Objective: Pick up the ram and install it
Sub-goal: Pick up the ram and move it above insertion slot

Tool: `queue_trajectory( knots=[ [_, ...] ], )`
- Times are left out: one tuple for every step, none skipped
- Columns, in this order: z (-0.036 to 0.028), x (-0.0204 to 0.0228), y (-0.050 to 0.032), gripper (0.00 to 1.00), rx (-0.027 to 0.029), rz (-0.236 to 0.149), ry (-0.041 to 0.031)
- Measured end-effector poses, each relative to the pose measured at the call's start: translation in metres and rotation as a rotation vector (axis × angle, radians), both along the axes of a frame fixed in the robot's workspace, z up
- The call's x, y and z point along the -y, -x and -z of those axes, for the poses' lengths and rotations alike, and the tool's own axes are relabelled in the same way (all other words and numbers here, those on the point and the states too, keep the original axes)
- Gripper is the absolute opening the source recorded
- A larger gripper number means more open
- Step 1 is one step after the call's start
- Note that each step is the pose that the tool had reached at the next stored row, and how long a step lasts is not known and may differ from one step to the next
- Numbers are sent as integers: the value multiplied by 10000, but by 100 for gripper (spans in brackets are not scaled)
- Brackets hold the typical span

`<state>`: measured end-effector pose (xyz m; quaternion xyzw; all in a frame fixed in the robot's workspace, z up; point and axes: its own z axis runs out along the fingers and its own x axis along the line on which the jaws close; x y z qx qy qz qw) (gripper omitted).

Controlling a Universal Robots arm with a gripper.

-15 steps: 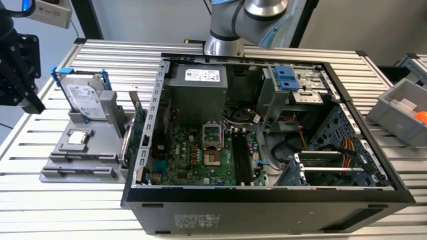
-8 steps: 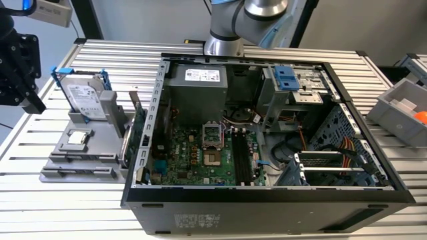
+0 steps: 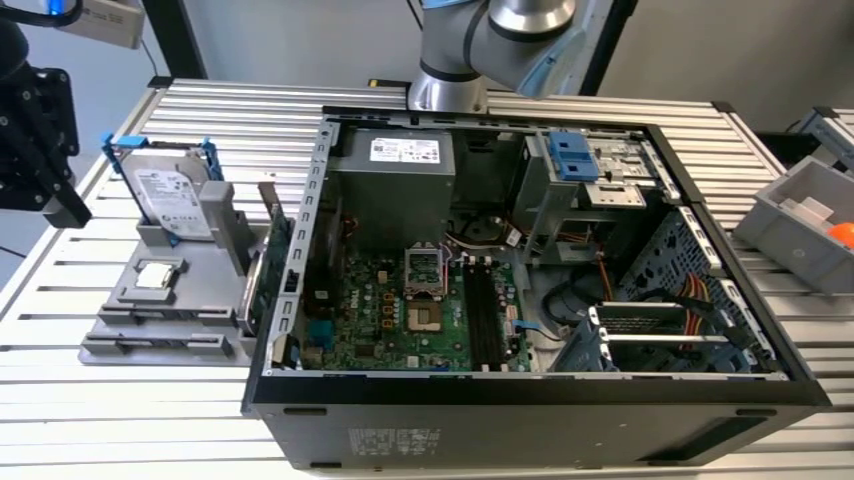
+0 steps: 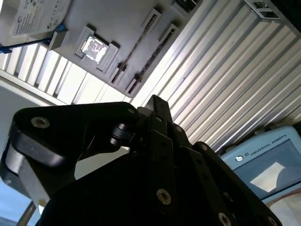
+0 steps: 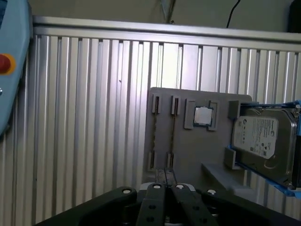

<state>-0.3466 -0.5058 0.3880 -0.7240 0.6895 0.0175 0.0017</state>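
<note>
Exterior view, left to right. The gripper (image 3: 63, 205), a black claw, hangs beyond the grey holder (image 3: 127, 345) on the exterior view's left, well apart from it and touching nothing. In the first wrist view its fingertips (image 5: 165, 175) are pressed together with nothing between them; the second wrist view shows the same folded linkage (image 4: 156, 102).

The holder lies on the ribbed metal table (image 3: 80, 420). A hard drive (image 3: 174, 195) in a blue-trimmed frame stands upright at the holder's far end. A small square processor chip (image 3: 156, 276) lies flat in a recess near the holder's middle.

The ram (image 3: 276, 262), a thin board, stands on edge in a slot at the holder's near end. In the first wrist view it appears edge-on as a thin dark line (image 5: 173, 134) between two slot posts.

Just beside the holder's edge on the exterior view's right lies the open computer case (image 3: 534, 400), its motherboard (image 3: 387, 310) exposed. Farther from the holder, a grey bin (image 3: 801, 210) sits past the case.
</note>
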Motion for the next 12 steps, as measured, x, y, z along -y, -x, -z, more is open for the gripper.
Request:
queue_trajectory(
  knots=[
    [-1,0,0,0,-2,-22,1],
    [0,0,0,0,0,-32,1],
    [0,0,0,0,-1,-41,1],
    [0,0,0,0,0,-50,0],
    [0,0,0,0,-1,-60,0],
    [0,0,0,0,0,-69,0],
    [0,0,0,0,0,-78,0],
    [0,0,0,0,-1,-88,1],
    [0,0,0,100,0,-97,0],
    [0,0,0,100,-1,-106,1],
    [0,0,0,100,-1,-115,1],
    [0,0,0,100,-1,-125,0]
  ],
)
